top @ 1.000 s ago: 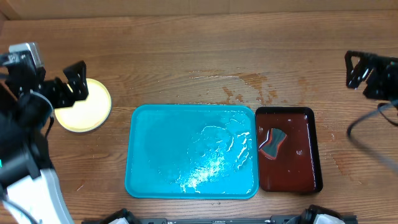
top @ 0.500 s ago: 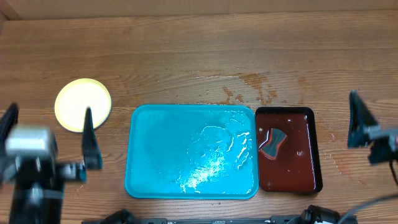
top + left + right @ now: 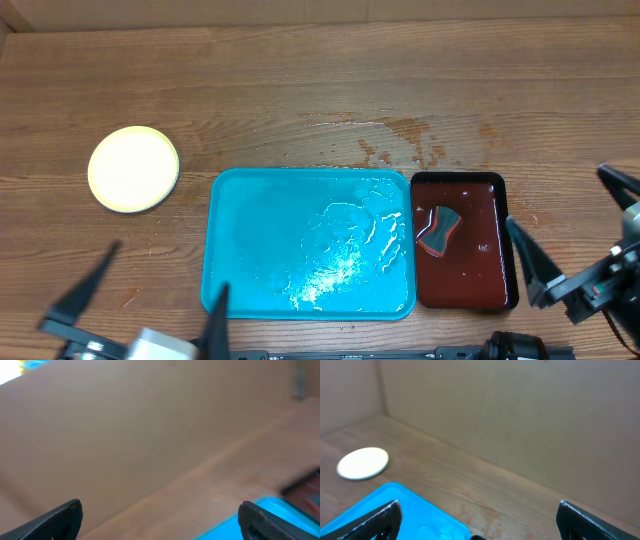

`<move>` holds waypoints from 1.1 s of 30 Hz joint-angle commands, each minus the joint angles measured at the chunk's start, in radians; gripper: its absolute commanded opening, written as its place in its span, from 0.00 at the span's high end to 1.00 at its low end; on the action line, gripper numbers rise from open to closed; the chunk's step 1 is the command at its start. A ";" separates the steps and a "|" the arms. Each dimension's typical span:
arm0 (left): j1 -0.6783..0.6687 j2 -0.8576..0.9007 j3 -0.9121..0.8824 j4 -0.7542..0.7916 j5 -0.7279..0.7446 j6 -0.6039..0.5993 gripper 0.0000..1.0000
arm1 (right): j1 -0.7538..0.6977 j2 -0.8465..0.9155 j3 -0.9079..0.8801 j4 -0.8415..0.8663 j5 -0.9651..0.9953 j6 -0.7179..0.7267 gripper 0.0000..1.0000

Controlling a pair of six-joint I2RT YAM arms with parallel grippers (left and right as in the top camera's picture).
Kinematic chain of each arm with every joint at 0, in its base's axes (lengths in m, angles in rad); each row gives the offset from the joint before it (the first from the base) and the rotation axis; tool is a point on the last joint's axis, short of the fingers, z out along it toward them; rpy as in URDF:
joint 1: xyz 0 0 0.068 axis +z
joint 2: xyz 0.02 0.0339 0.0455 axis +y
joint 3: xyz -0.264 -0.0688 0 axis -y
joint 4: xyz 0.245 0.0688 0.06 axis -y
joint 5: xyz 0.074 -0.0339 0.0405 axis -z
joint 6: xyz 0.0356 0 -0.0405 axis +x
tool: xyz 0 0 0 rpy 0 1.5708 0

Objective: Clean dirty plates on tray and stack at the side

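Observation:
The plates (image 3: 133, 168) lie as one pale yellow round stack on the table, left of the tray; only the top plate shows, and no mint-blue plate can be told apart. The stack also shows in the right wrist view (image 3: 363, 463). The turquoise tray (image 3: 240, 210) is wet and holds no plates; it also shows in the right wrist view (image 3: 395, 510) and the left wrist view (image 3: 235, 527). My left gripper (image 3: 170, 265) (image 3: 160, 520) is open and empty at the front left edge. My right gripper (image 3: 556, 196) (image 3: 477, 522) is open and empty at the front right.
A dark red-brown tray (image 3: 490, 200) sits right of the turquoise one and holds a sponge (image 3: 438, 229). Water spots (image 3: 400, 140) mark the wood behind the trays. A cardboard wall (image 3: 520, 420) stands at the back.
Both arms have drawn back toward the front edge. The left gripper moved from beside the plate stack to the front left corner; the right one moved from the far right to the front right.

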 commanded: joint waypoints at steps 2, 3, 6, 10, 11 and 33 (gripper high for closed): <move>-0.085 -0.004 0.066 -0.151 0.169 0.192 0.00 | 0.051 0.001 0.023 -0.034 -0.045 -0.045 0.00; -0.108 -0.004 0.096 -0.199 0.186 0.227 0.00 | 0.066 0.001 0.027 -0.046 -0.046 -0.056 0.00; -0.182 -0.004 0.207 -0.287 0.190 0.238 0.00 | 0.115 0.001 0.056 -0.085 -0.047 -0.079 0.00; -0.285 -0.004 0.388 -0.374 0.178 0.243 0.01 | 0.179 0.001 0.137 -0.174 -0.067 -0.119 0.00; -0.310 -0.004 0.431 -0.395 0.165 0.238 0.00 | 0.191 0.001 0.161 -0.193 -0.067 -0.119 0.00; -0.447 -0.004 0.544 -0.428 0.112 0.191 0.01 | 0.226 0.001 0.262 -0.299 -0.067 -0.134 0.00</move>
